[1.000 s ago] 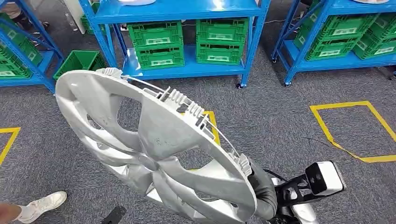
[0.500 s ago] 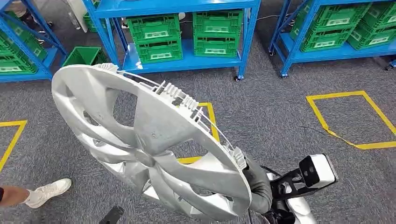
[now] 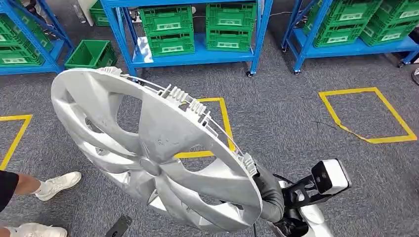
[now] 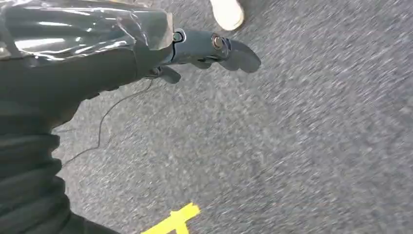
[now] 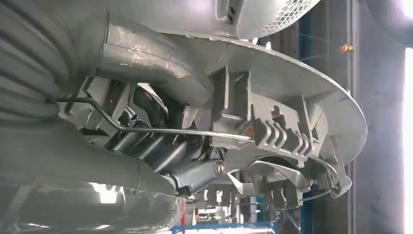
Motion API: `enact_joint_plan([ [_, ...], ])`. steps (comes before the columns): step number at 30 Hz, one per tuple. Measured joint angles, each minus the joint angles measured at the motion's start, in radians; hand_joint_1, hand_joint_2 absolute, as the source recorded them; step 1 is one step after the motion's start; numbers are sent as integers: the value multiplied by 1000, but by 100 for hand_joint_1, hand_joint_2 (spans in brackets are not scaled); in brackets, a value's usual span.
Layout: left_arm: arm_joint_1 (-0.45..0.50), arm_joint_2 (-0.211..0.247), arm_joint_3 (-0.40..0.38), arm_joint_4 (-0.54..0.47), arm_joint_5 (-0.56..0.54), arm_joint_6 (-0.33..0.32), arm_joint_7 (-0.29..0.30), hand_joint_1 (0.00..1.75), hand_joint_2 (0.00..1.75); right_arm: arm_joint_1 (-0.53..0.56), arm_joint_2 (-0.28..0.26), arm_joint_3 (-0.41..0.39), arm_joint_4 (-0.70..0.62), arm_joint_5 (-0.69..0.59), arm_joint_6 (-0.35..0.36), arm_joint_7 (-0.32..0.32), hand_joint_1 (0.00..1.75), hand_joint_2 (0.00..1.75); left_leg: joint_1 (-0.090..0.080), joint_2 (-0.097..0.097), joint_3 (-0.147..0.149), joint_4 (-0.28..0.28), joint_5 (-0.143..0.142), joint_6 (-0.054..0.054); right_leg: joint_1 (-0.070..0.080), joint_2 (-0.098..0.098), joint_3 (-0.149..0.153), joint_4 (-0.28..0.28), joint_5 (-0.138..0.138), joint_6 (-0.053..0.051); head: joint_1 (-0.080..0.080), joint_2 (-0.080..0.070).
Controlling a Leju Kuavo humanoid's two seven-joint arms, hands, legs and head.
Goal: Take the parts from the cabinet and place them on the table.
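Since the earlier frames the whole head view has shifted: the blue shelves (image 3: 197, 49) with their green crates (image 3: 170, 29) sit higher and farther up the picture, which reads as camera motion, while the silver wheel cover (image 3: 153, 148) keeps nearly the same place in front of the robot. A person's white shoe (image 3: 58, 183) at the near left is now joined by a second shoe (image 3: 34, 230) and part of a dark-clad leg.

The wheel cover is held up off the grey carpet (image 3: 296, 113), tilted, its spoked face toward the camera and its clipped rim running from far left to near right. The right hand (image 3: 269, 195) grips it at the near right edge of the rim; in the right wrist view the dark fingers (image 5: 156, 146) curl inside the cover's back, behind the wire ring and the plastic clips, with the grey thumb lying over the rim.

In the left wrist view the left hand (image 4: 195, 51) hangs over the carpet holding nothing, its dark fingers stretched out and close together.

Yellow tape (image 3: 368, 116) marks squares on the floor: one at the right, one partly hidden behind the cover, one at the far left edge. A loose green crate (image 3: 89, 54) stands on the floor left of the middle shelf.
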Motion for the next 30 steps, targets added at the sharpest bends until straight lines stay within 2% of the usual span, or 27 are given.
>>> enact_joint_plan([
  [1,0,-1,1,1,0,0,-2,0,175,-3,0,2,0,0,1,0,175,175,-2,1,-9,8,10,-5,5,2,55,-107,-49,-15,-3,0],
  [2,-1,-1,3,3,0,1,-3,0,175,-4,0,3,2,0,1,0,175,175,0,1,-11,-2,29,-9,9,1,32,-93,-38,-17,-4,0],
  [3,0,-1,6,8,0,0,-3,0,175,-6,0,3,4,-2,2,-2,175,175,4,0,-16,-6,42,-14,14,1,25,-89,-33,-22,-2,0],
  [5,6,-3,8,17,1,-1,-3,0,175,-5,0,4,9,-2,7,-2,175,175,12,-2,-27,-3,41,-25,1,-1,9,-92,-15,-46,-3,0],
  [6,10,-3,9,19,2,-3,-3,0,175,-5,0,5,11,-2,8,-2,175,175,15,-4,-38,27,-22,-33,2,-2,-2,-92,-3,-57,-3,0],
  [8,10,-2,11,24,2,-3,-5,0,175,-5,0,6,13,-3,12,-2,175,175,16,-6,-66,153,-148,-47,3,-3,-23,-92,19,-62,-3,0],
  [9,10,-3,12,26,1,-5,-5,0,175,-4,0,7,14,-3,14,-4,175,175,17,-5,-83,230,-180,-50,4,-3,-35,-91,30,-62,-4,0],
  [10,9,-4,12,27,1,-7,-6,0,175,-4,0,7,15,-3,14,-5,175,175,17,-5,-94,286,-184,-51,5,-3,-43,-89,39,-61,-4,0],
  [11,10,-5,13,29,0,-7,-7,0,175,-3,0,7,17,-3,14,-5,175,175,17,-6,-89,321,-158,-50,7,-3,-58,-87,51,-59,-4,0],
  [12,9,-6,13,31,0,-7,-7,0,175,-2,0,7,19,-3,14,-5,175,175,17,-6,-57,299,-119,-44,10,-1,-72,-86,60,-57,-4,0],
  [13,9,-6,15,31,0,-7,-7,0,175,-2,0,7,20,-3,14,-5,175,175,16,-6,-5,234,-94,-36,13,0,-79,-86,66,-56,-4,0],
  [14,7,-5,16,31,-1,-7,-8,0,175,-2,0,7,21,-3,15,-5,175,175,13,-8,65,140,-83,-23,18,0,-83,-86,72,-54,-4,0],
  [15,4,0,17,31,-2,-7,-8,0,175,-2,1,7,21,-3,15,-5,175,175,7,-12,129,45,-102,-5,12,-1,-84,-86,76,-54,-4,0],
  [16,2,0,18,31,-2,-7,-8,0,175,-4,2,7,21,-3,15,-5,175,175,6,-6,166,-12,-130,3,21,-3,-88,-86,83,-45,-2,0],
  [17,-2,0,18,32,-5,-7,-10,0,175,-4,3,7,22,-4,17,-6,175,175,0,-7,164,-17,-130,3,16,-6,-92,-86,88,-41,-4,0],
  [18,-2,1,18,34,-9,-7,-10,0,175,-3,4,8,22,-4,18,-7,175,175,-4,-7,161,-19,-127,8,11,-7,-94,-87,92,-35,-4,0],
  [19,-2,2,18,35,-13,-10,-10,0,175,-3,5,8,22,-5,20,-8,175,175,-9,-6,160,-25,-120,16,11,-7,-94,-90,99,-26,-4,0],
  [20,-3,1,19,37,-17,-10,-10,0,175,-3,5,7,22,-5,23,-9,175,175,-4,-4,167,-49,-102,24,20,-7,-96,-92,101,-21,-4,0],
  [21,-6,-3,19,38,-24,-13,-10,0,175,-2,3,6,23,-5,25,-10,175,175,2,0,169,-63,-87,19,17,-4,-114,-66,83,-22,-3,0],
  [22,-11,-5,19,39,-29,-17,-10,0,175,-4,1,6,23,-4,27,-12,175,175,4,0,160,-64,-79,26,15,-1,-140,-8,44,-28,0,0],
  [23,-13,-7,19,40,-34,-18,-10,0,175,-3,0,5,23,-4,28,-13,175,175,4,0,151,-64,-74,24,11,-1,-173,67,7,-31,0,0],
  [25,-13,-11,19,40,-39,-19,-9,0,175,0,-1,6,23,-2,29,-13,175,175,4,0,141,-64,-68,23,8,-1,-213,162,-32,-30,0,0],
  [26,-13,-11,19,42,-45,-21,-9,0,175,3,-3,6,23,0,29,-13,175,175,4,1,132,-62,-62,20,5,-1,-236,224,-54,-24,0,0],
  [27,-13,-13,19,43,-49,-21,-9,0,175,6,-6,5,24,0,29,-13,175,175,6,1,124,-59,-58,17,0,-1,-234,236,-55,-13,0,0],
  [28,-13,-15,19,44,-54,-21,-8,0,175,7,-8,5,24,1,29,-13,175,175,8,1,115,-53,-55,13,-5,-1,-204,194,-40,2,0,0],
  [29,-14,-17,19,45,-57,-21,-7,0,175,7,-10,5,24,1,29,-13,175,175,11,1,106,-43,-54,10,-11,-2,-146,102,-11,18,0,0],
  [30,-15,-18,19,45,-60,-21,-6,0,175,7,-11,5,23,1,29,-14,175,175,14,1,99,-31,-56,7,-16,-2,-94,16,14,29,0,0],
])
